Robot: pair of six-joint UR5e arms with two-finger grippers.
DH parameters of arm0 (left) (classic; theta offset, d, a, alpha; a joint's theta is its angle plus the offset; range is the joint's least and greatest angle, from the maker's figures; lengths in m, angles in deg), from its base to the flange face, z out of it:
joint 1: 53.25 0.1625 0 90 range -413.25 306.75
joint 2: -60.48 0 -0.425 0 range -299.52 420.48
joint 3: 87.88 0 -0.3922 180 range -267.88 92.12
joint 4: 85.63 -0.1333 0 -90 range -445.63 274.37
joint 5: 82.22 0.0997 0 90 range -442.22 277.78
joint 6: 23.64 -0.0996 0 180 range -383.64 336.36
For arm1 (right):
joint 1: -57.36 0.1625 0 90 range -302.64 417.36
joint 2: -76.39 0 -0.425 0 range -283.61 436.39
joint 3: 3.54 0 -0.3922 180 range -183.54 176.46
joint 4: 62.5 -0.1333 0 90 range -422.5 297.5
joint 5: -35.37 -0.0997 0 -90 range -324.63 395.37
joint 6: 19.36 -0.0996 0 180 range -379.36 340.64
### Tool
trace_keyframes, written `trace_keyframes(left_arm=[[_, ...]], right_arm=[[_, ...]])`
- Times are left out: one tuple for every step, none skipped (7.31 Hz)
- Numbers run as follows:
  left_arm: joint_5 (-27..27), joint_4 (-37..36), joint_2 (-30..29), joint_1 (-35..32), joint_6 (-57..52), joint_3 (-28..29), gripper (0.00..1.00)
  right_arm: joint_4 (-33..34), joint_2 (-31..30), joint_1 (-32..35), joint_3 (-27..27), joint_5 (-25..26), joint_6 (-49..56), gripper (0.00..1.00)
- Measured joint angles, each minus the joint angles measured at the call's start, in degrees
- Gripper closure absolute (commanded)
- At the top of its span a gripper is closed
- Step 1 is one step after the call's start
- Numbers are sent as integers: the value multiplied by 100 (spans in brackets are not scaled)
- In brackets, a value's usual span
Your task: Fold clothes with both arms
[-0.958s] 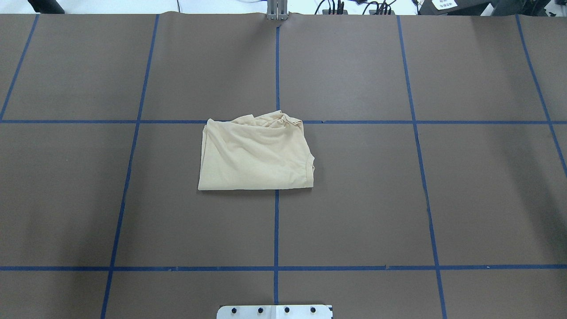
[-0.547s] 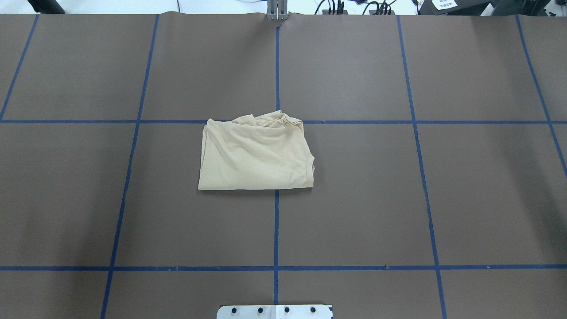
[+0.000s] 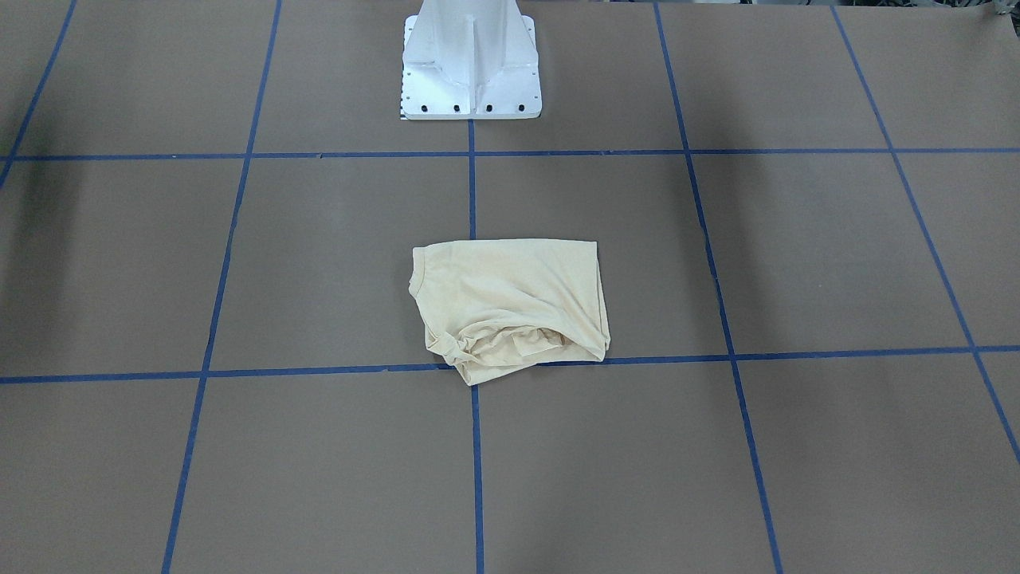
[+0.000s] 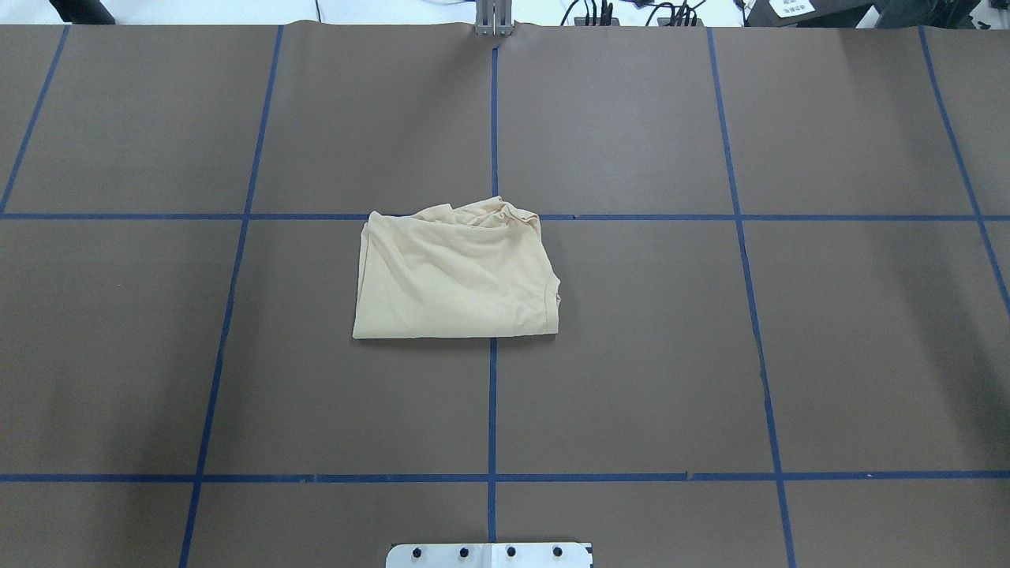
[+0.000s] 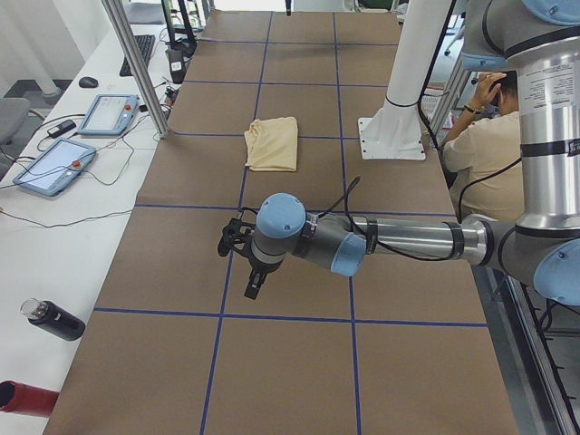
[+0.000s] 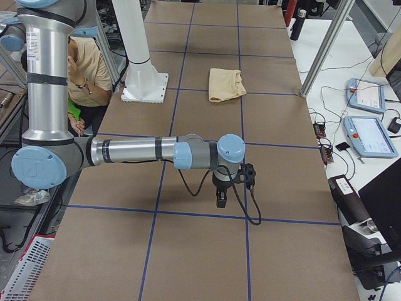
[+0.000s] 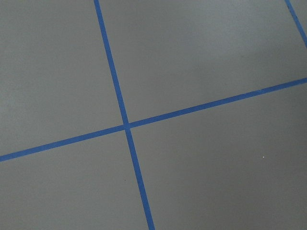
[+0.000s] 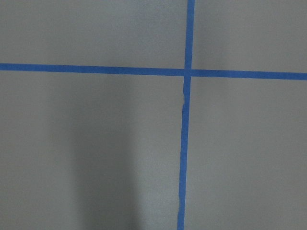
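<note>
The pale cream-yellow T-shirt (image 4: 456, 276) lies folded into a compact rectangle at the table's middle, its far edge bunched; the print and label are hidden. It also shows in the front view (image 3: 510, 303) and both side views (image 5: 274, 143) (image 6: 227, 84). My left gripper (image 5: 246, 272) hangs over the table far towards my left end, away from the shirt. My right gripper (image 6: 221, 197) hangs far towards my right end. Both show only in side views, so I cannot tell whether they are open or shut. The wrist views show only brown table and blue tape.
The white pedestal base (image 3: 470, 72) stands at the near table edge. Blue tape lines (image 4: 492, 410) grid the brown table. A metal post (image 5: 136, 68), tablets (image 5: 54, 168) and a bottle (image 5: 54, 320) sit along the far side. A person (image 5: 480, 154) sits behind the base.
</note>
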Motion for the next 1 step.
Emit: trace_keyframes(left_arm=[[2, 4, -4, 0, 0, -23, 0]], right_arm=[[0, -3, 0, 1, 0, 0, 0]])
